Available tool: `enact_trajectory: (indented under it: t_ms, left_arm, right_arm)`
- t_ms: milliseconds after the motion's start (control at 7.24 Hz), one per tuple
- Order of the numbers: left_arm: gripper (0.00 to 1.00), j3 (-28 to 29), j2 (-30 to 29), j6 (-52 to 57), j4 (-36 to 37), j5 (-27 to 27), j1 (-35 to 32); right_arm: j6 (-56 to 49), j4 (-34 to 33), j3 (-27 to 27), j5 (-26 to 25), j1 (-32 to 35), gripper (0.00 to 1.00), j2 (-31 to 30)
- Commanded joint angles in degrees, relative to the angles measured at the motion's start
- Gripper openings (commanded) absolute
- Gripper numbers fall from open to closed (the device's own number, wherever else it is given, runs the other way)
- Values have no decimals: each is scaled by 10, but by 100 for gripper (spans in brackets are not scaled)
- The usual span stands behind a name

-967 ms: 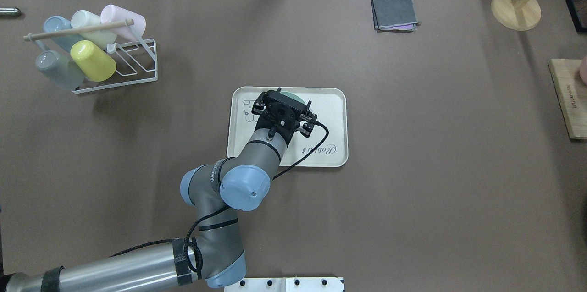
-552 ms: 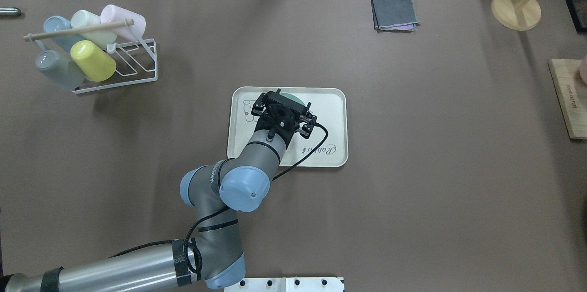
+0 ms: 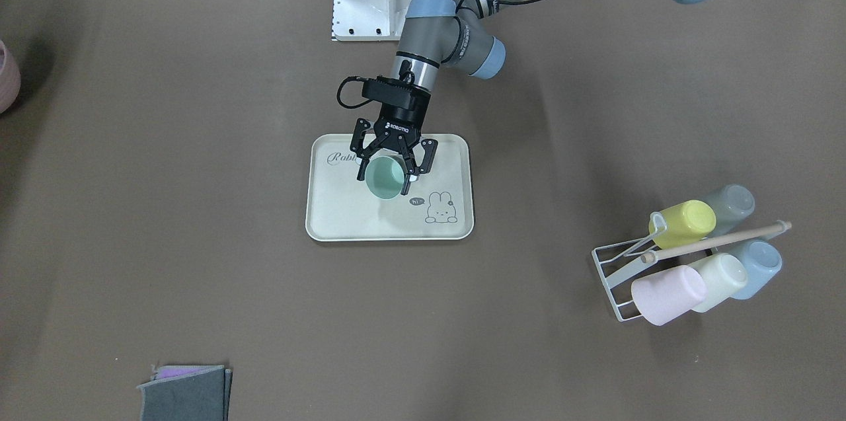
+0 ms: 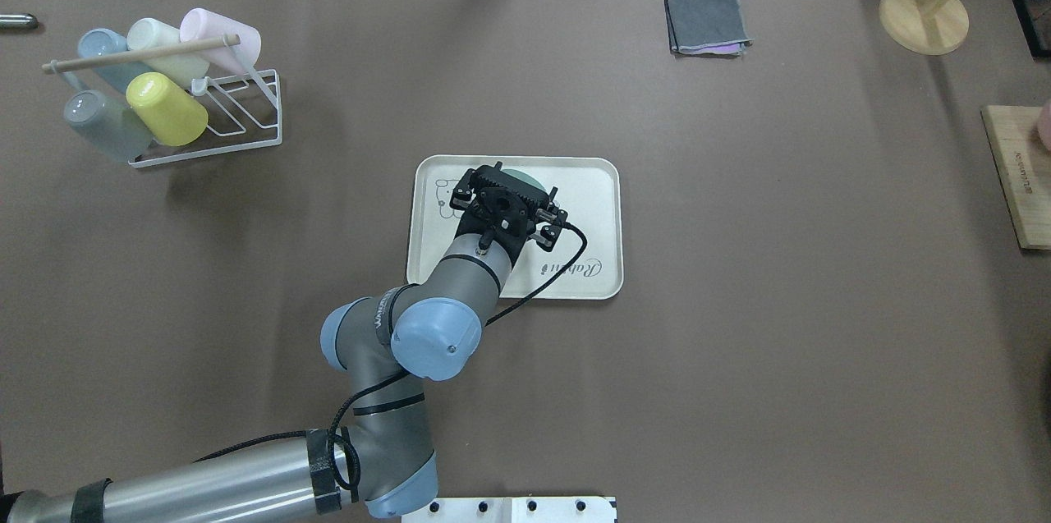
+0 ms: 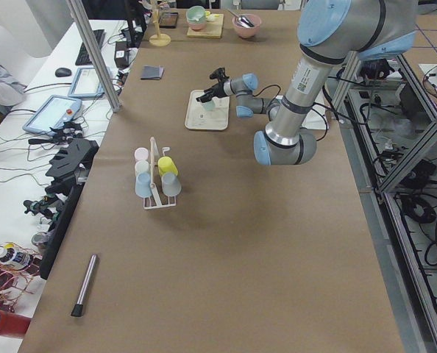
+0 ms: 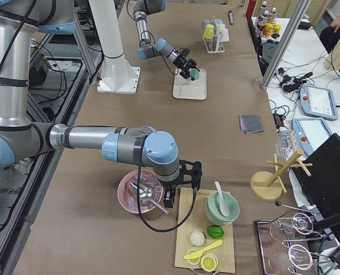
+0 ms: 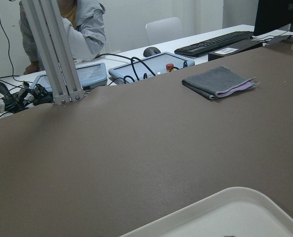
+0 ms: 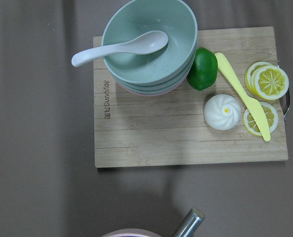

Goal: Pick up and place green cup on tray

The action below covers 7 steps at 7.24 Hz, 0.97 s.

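Mint green cup [image 3: 383, 184] upright over tray [image 3: 330, 223] centre, a touch toward 12 o'clock overhead. Left gripper [image 3: 388, 175] fingers flank it; clamped or let go, cannot tell. Barely any shift over last second: placement likely finishing, release and lift-off pending. Right gripper [image 6: 182, 189] state unclear.

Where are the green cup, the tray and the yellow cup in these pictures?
green cup [image 3: 383, 176]: front-facing view, inside its open mouth.
tray [image 3: 344, 211]: front-facing view, a bare part of its floor.
yellow cup [image 3: 685, 223]: front-facing view, its side wall.
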Motion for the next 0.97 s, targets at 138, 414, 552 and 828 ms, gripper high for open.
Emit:
enact_trajectory:
  t_ms: [138, 414, 552, 828]
  left_arm:
    - [86, -1, 0, 3, 0, -3, 0]
    - [87, -2, 0, -2, -7, -3, 0]
    - [87, -2, 3, -3, -25, -3, 0]
    - [87, -2, 38, -4, -101, -9, 0]
  right_arm:
    - [0, 0, -1, 1, -1, 100, -1]
    - [3, -1, -6, 3, -1, 100, 0]
    - [3, -1, -6, 3, -1, 100, -1]
    - [3, 0, -14, -2, -15, 100, 7]
